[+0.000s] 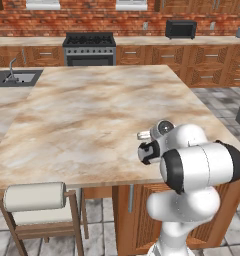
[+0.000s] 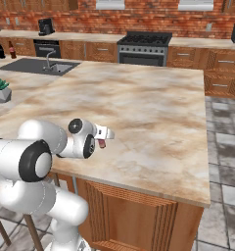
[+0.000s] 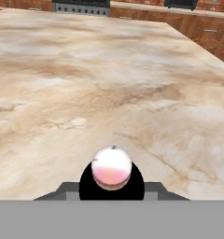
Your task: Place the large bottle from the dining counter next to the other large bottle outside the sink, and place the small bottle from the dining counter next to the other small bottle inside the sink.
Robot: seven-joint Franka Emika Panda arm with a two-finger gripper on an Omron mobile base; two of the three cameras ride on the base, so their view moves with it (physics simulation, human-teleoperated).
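Holding the small bottle [image 3: 112, 168], the gripper [image 2: 102, 142] hangs just above the dining desk [image 1: 92, 115] near its near edge; fingers narrow, clamped on the bottle. Hand view: bottle seen end-on, pale rounded cap w/ pink below, between the dark finger tips. Right base view: a pinkish bit of the bottle shows under the white hand, over the marbled top, not touching it as far as can be told.

Arm is folded low at the desk's near side, hand pointing toward the far side.

Sink [image 2: 58, 67] sits at the far left of the desk, grey basin in a dark surround, chrome faucet [image 2: 49, 60] at its rim; well apart from the gripper. Two dark bottles [image 2: 6, 49] stand on the desk, left of the sink; too small to tell which is which.

Potted plant [image 2: 0, 90] at the left desk edge. Stove [image 1: 89, 48] and microwave [image 1: 181, 29] on the far wall. Stool [image 1: 37, 205] at the desk's near left.
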